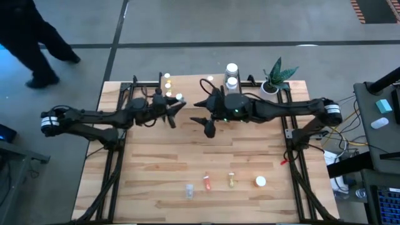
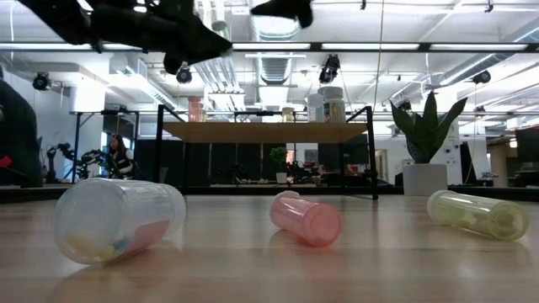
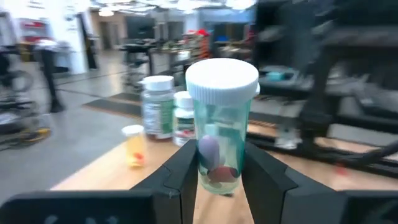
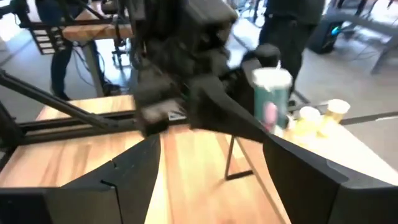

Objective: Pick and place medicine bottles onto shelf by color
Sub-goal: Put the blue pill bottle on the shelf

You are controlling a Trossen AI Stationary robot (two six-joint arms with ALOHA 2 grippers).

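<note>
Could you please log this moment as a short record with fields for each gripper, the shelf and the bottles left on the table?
left gripper: shut on the clear-bluish bottle, white-capped, above the shelf
right gripper: open, empty, over the table
on shelf: yellow bottles, two larger white-capped bottles
on table: four bottles in a row
plant: beside the shelf

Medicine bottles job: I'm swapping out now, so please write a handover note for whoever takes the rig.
Left claw: shut on a clear-bluish white-capped bottle, held upright over the low light-wood shelf.
Right claw: open, empty, beside the shelf.
Done: small yellow vials and two larger white-capped bottles stand on the shelf.
Left: four bottles lie along the table's near edge.
</note>
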